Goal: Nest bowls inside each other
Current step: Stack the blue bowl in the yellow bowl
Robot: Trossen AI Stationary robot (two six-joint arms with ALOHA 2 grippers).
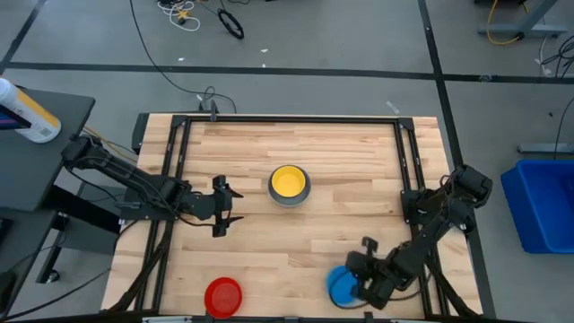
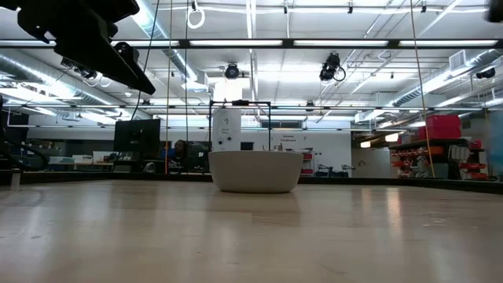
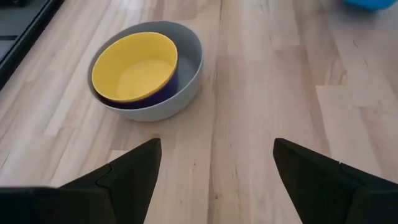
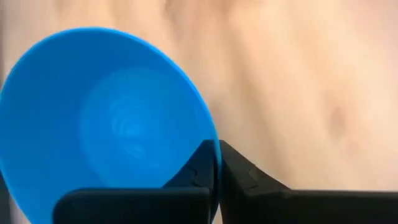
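A grey bowl (image 1: 289, 186) stands mid-table with a dark blue bowl (image 3: 163, 87) and a yellow bowl (image 3: 134, 66) nested in it. It also shows in the low view (image 2: 255, 171). A red bowl (image 1: 223, 296) rests on its base near the front edge. The bright light blue bowl (image 1: 341, 285) is at the front right, with my right gripper (image 4: 217, 150) shut on it (image 1: 361, 285). My left gripper (image 1: 221, 208) hovers open left of the grey bowl, its fingers (image 3: 134, 168) pointing at it from a short way off. My right gripper pinches the light blue bowl's rim (image 4: 217, 144) on the side toward the table's right edge. One finger (image 4: 198, 167) is inside the bowl and one (image 4: 241, 169) is outside. The fingers slant down from the right. Whether the bowl is clear of the table cannot be told.
Black metal rails (image 1: 172, 170) run along the table's left and right sides by the arm bases. Bare wood lies between the stacked bowls and the front edge. A blue bin (image 1: 543, 205) stands on the floor to the right.
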